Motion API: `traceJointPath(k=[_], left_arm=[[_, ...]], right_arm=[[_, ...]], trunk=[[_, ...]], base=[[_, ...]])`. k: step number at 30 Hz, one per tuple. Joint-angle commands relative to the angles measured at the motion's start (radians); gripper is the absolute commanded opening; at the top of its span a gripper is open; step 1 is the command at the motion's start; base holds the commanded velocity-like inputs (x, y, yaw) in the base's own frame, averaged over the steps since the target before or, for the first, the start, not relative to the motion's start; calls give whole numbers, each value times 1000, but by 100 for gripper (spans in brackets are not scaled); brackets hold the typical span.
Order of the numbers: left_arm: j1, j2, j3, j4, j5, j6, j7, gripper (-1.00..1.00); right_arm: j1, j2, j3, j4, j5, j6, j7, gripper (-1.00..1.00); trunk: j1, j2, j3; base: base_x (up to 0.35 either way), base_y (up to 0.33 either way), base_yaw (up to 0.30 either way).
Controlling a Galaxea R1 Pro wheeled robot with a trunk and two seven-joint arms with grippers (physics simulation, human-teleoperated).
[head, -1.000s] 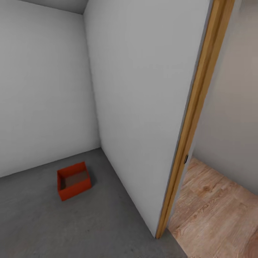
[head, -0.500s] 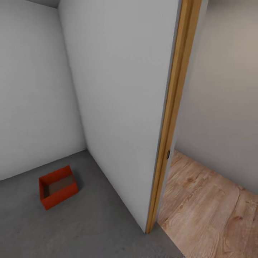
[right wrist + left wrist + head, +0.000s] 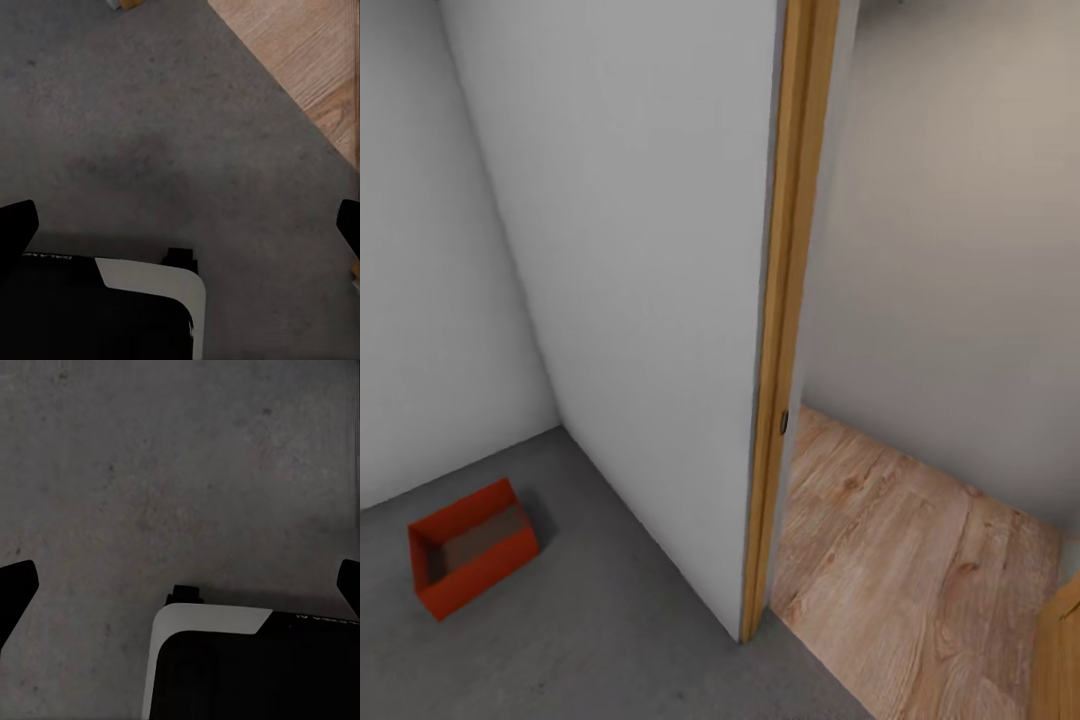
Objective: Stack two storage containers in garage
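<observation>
Since a second ago the whole head view has swung toward the doorway: the bin (image 3: pixel 472 547) now sits further to its left and more wood floor (image 3: pixel 920 560) shows, which is the camera turning, not the bin sliding.

Nearest, both wrist views look straight down at the concrete floor (image 3: pixel 180 472). The left gripper (image 3: pixel 180 585) and right gripper (image 3: pixel 180 225) have their jaws spread wide, dark tips at opposite edges with nothing between them (free hands, which suits going for the second bin).

Further off, the one bin rests flat and upright on the concrete near the wall corner, well apart from the door frame (image 3: pixel 785 330), probably left there as the base of the stack. Beyond the frame the wood floor leads away; the other bin likely waits that way.
</observation>
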Motion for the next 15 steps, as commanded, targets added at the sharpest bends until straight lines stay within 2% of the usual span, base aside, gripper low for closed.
traceJointPath(k=[1, 15], left_arm=[[-2, 0, 7, 4, 1, -7, 0, 100], [-2, 0, 7, 4, 1, -5, -2, 100]], right_arm=[[-2, 0, -7, 5, 8, -7, 2, 100], [-2, 0, -7, 5, 8, -7, 2, 100]], trunk=[[1, -2, -2], [1, -2, -3]], base=[[0, 0, -288], [0, 0, -292]])
